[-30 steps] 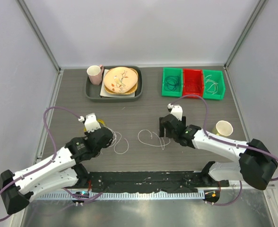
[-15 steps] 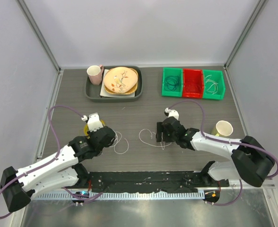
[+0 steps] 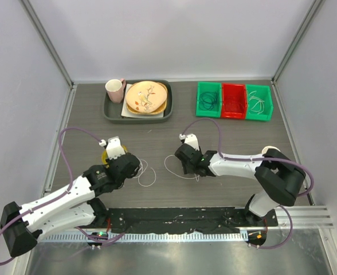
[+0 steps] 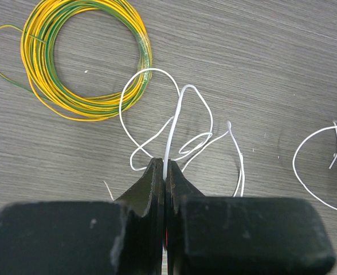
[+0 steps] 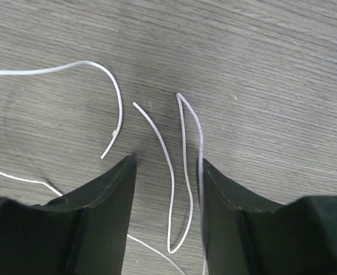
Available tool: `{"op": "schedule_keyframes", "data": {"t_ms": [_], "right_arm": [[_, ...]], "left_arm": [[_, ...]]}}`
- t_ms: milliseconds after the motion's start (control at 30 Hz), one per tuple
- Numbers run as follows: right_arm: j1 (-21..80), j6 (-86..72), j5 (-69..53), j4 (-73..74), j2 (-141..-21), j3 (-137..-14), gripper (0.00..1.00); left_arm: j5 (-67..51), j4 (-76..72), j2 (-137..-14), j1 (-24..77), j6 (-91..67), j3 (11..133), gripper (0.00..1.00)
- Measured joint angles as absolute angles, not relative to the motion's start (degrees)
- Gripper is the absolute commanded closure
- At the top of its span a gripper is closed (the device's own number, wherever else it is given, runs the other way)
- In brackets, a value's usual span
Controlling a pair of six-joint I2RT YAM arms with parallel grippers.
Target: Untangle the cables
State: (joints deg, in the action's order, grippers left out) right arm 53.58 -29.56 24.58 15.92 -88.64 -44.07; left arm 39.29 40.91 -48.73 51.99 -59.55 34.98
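Observation:
Thin white cables lie loose on the wooden table. My left gripper [image 3: 136, 168] [image 4: 164, 166] is shut on one white cable [image 4: 179, 109] [image 3: 148, 173], whose loops spread ahead of the fingertips. My right gripper [image 3: 184, 166] [image 5: 167, 163] stands open, low over a second white cable [image 3: 174, 168]. That cable's narrow bend [image 5: 184, 189] lies between the fingers, one strand against the right finger [image 5: 226, 200]. Another white strand [image 5: 118, 97] curves off to the left.
A yellow-green wire ring [image 4: 85, 57] [image 3: 105, 156] lies beside the left gripper. At the back stand a tray [image 3: 114, 114] with plates and a pink mug [image 3: 114, 89], and green, red and green bins [image 3: 232, 100] holding coiled wires. A light yellow cup [image 3: 270, 152] shows behind the right arm.
My right gripper has moved left and come down over the second white cable, with its jaws narrowing. The left gripper has stayed shut on its cable, hardly moving.

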Motion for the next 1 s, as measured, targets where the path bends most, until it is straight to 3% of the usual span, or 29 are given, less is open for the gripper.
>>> {"op": "schedule_keyframes", "data": {"t_ms": [167,267,500,700,867,1000], "right_arm": [[53.93,-30.46,26.79,17.89,-91.09,-46.57,0.86],[53.93,-30.50,27.77,18.50,-91.37,-46.74,0.99],[53.91,-29.89,31.29,21.21,-88.99,-46.74,0.99],[52.86,-27.22,38.22,21.47,-75.83,-48.84,0.99],[42.44,-22.81,40.84,18.04,-64.75,-56.36,0.99],[33.56,-17.67,42.22,16.25,-63.42,-65.98,0.99]], "left_arm": [[39.29,40.91,-48.73,51.99,-59.55,34.98,1.00],[39.29,40.93,-48.58,51.99,-59.55,34.98,1.00],[39.33,40.95,-47.77,51.99,-59.55,34.89,1.00],[39.35,40.99,-46.52,51.99,-59.55,34.87,1.00],[39.33,40.93,-45.89,51.99,-59.51,34.63,1.00],[39.11,40.38,-45.89,51.99,-59.18,33.82,1.00]]}}
